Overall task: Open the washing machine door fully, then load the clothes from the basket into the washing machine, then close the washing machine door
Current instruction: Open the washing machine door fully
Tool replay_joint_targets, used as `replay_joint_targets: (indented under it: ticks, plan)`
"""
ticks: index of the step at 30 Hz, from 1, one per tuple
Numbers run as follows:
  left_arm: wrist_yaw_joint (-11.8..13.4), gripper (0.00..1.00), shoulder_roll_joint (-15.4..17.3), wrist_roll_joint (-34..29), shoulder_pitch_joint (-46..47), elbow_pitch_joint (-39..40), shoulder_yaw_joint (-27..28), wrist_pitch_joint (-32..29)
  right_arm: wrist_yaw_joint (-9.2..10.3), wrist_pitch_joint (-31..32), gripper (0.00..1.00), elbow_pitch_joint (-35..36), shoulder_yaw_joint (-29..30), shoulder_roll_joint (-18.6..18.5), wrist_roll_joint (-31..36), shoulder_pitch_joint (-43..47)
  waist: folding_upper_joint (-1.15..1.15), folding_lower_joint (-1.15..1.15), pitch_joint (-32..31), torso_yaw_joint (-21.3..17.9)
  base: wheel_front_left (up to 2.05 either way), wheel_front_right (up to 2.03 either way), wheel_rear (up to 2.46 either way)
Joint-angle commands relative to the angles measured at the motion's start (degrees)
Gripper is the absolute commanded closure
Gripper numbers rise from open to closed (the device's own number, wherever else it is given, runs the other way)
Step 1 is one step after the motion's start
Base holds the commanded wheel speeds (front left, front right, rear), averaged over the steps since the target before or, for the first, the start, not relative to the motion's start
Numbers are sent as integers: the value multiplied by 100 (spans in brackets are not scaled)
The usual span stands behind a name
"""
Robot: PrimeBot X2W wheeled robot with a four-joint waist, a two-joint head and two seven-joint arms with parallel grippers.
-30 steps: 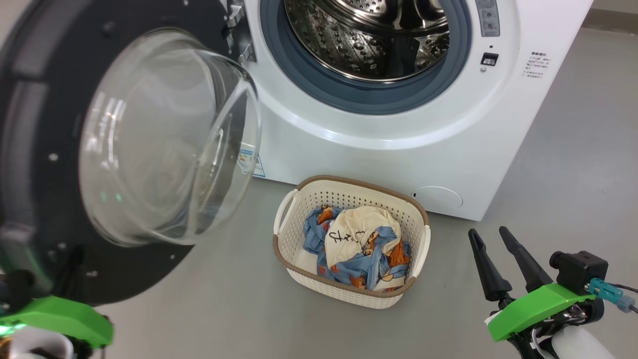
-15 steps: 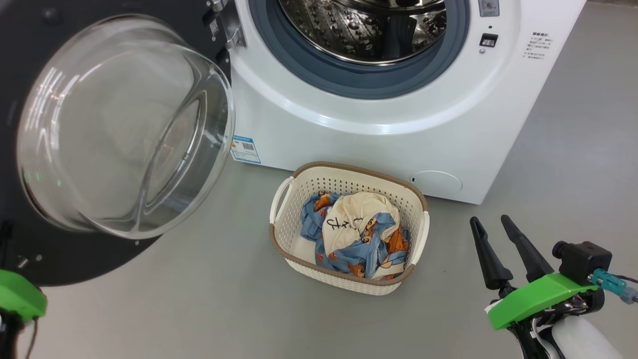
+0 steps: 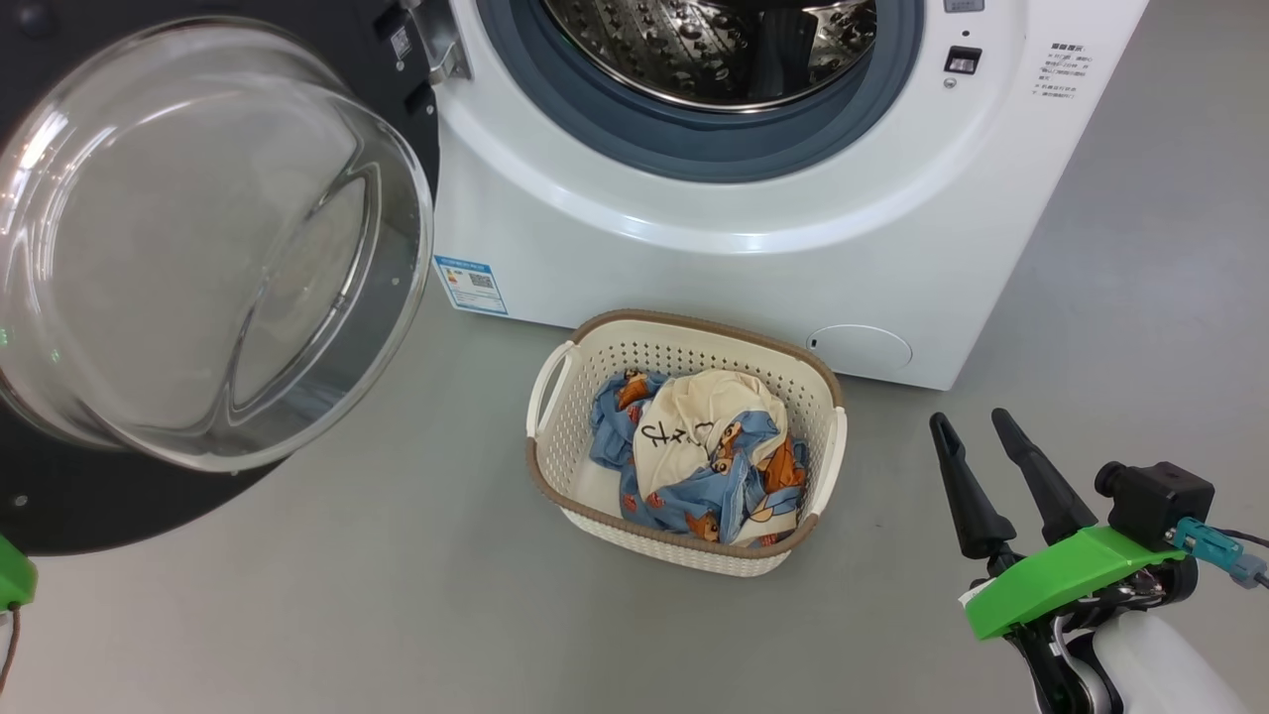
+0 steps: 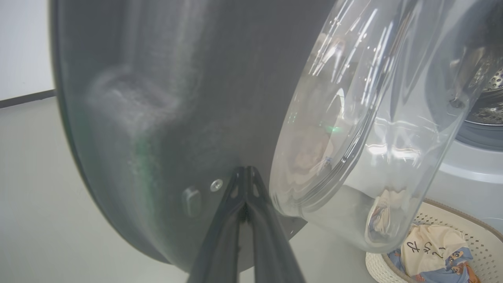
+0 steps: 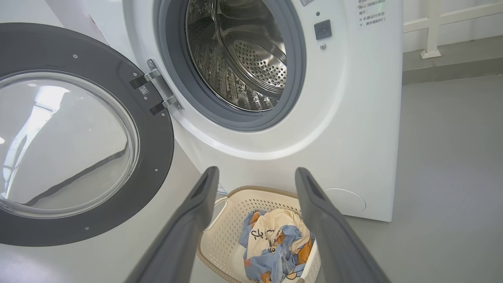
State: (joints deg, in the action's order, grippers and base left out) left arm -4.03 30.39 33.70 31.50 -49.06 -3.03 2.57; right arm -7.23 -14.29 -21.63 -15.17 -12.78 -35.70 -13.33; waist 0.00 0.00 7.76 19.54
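1. The washing machine door (image 3: 109, 496) stands open at left, its glass bowl bulging rightward.
2. The basket (image 3: 684, 322) of clothes (image 3: 709, 456) sits on the floor before the washing machine (image 3: 694, 258).
3. The left tool (image 4: 245, 173) is pinched shut, tips at the door's dark rim. The right tool (image 3: 969, 418) is spread wide and empty, pointing far.

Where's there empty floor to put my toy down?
Bare grey floor lies between the round black-rimmed glass door and the cream perforated plastic basket, and again right of the big white washing machine, beyond the open right gripper. It's tight between basket and machine.
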Motion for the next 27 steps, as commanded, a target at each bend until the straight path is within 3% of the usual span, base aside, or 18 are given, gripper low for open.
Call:
replay_joint_targets:
  ticks: [1,14,24,25,26,27]
  plan:
    - [4,100,432,-19,257,17,209,81,-25,-71,0,114,-126,-16,21,-118,0,0,-20,-9,0,0,0]
    - [-139,100,322,21,277,-277,63,376,-25,-71,0,107,-127,-53,6,-36,0,0,-173,10,0,0,0]
    - [-215,100,-4,61,-179,397,-119,745,-25,-71,0,88,-124,-22,-29,121,0,0,-482,49,0,0,0]
    - [-201,89,-54,54,-253,524,-143,778,-25,-71,0,91,-131,-25,-26,136,0,0,-511,45,0,0,0]
    - [-183,58,-111,57,-331,657,-160,801,-25,-71,0,96,-134,-30,-24,147,0,0,-534,41,0,0,0]
    - [-166,8,-156,56,-416,788,-180,819,-25,-71,0,99,-139,-38,-20,155,0,0,-565,26,0,0,0]
